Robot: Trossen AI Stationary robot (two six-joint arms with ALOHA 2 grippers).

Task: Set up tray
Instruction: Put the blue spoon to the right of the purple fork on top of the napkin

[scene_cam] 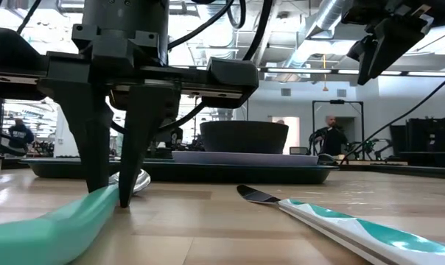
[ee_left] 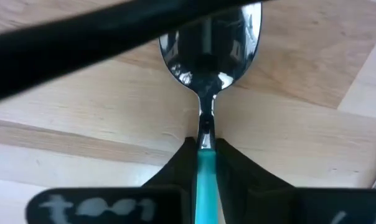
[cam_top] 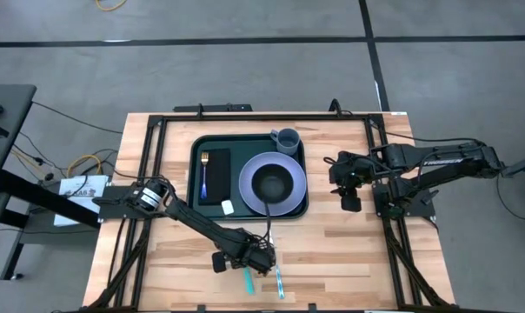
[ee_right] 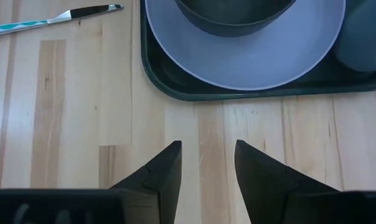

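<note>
While the tray [cam_top: 195, 178] sits mid-table just beyond it, the left gripper [cam_top: 261, 258] pinches a teal-handled spoon [ee_left: 208, 74] on the wood; the right gripper [ee_right: 208, 163] hovers beside the tray, fingers apart.

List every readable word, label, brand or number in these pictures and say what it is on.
Nothing reads clearly.
White lettering on the right arm: too small to read.
Pale marks on the left gripper body: blurred.
Paper label beside the table: too small to read.
</note>
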